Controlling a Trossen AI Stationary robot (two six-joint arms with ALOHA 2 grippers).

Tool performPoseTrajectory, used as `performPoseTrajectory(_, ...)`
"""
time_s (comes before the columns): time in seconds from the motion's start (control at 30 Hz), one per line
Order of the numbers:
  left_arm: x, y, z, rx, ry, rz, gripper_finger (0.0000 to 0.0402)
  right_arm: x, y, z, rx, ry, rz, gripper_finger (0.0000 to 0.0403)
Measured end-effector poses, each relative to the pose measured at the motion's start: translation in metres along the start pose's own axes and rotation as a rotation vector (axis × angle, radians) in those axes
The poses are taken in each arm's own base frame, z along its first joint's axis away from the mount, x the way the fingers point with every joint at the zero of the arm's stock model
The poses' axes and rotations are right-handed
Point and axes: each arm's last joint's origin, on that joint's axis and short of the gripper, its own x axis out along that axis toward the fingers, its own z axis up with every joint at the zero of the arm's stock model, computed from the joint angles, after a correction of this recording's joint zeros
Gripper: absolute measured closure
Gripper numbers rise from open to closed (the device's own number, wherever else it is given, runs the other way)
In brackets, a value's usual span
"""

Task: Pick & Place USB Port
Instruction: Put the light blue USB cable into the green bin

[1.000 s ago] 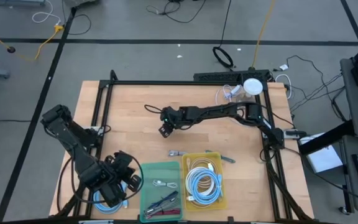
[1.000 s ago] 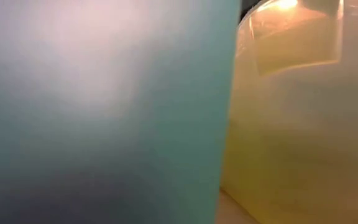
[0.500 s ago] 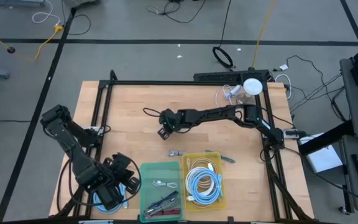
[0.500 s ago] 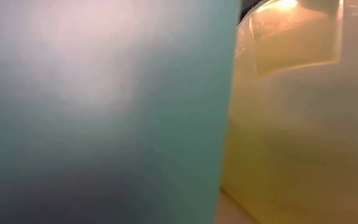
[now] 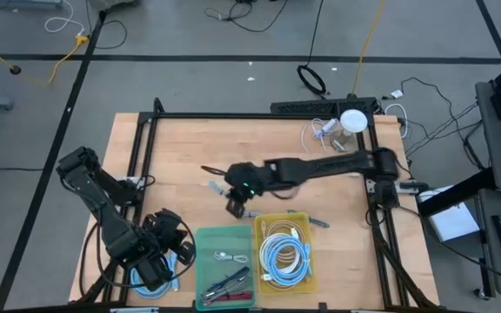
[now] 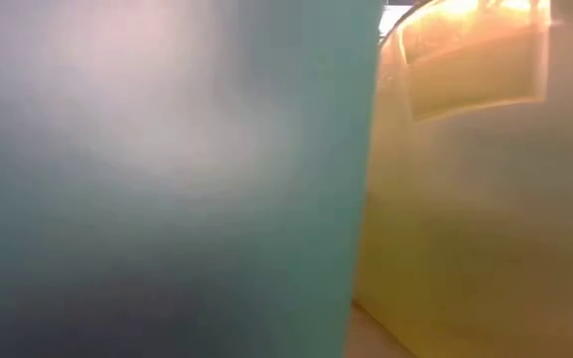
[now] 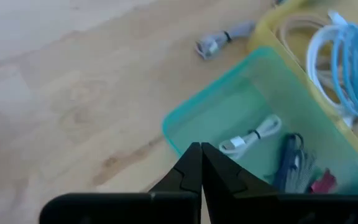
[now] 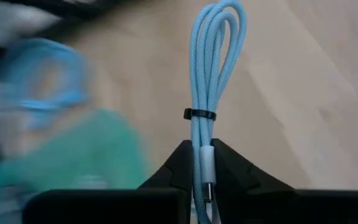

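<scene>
I've got the right gripper [image 8: 205,168] clamped on the blue cable [image 8: 213,68] mid-table, left gripper [image 7: 199,163] pinched shut and idle; next, carry it over a bin [image 5: 224,239] and release.

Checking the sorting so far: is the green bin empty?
No. In the left wrist view the green bin holds a small white cable and some dark items.
</scene>
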Motion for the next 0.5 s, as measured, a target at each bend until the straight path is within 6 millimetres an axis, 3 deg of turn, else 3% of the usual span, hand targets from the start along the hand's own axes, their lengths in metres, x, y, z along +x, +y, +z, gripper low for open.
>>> performPoseTrajectory(0.1, 0.0, 0.004, 0.002, -0.026, -0.036, 0.029, 0.0399, -0.04, 0.042, -0.008, -0.071, -0.039, 0.073, 0.0377)
performPoseTrajectory(0.27, 0.0, 0.007, 0.005, -0.047, -0.074, 0.044, 0.0394, -0.062, 0.105, -0.049, -0.111, -0.021, 0.168, 0.0377)
performPoseTrajectory(0.37, 0.0, 0.007, 0.006, -0.045, -0.079, 0.045, 0.0398, -0.049, 0.135, -0.073, -0.091, -0.014, 0.24, 0.0377)
performPoseTrajectory(0.5, 0.001, 0.006, 0.008, -0.036, -0.09, 0.048, 0.0396, -0.007, 0.146, -0.1, -0.032, 0.062, 0.261, 0.0377)
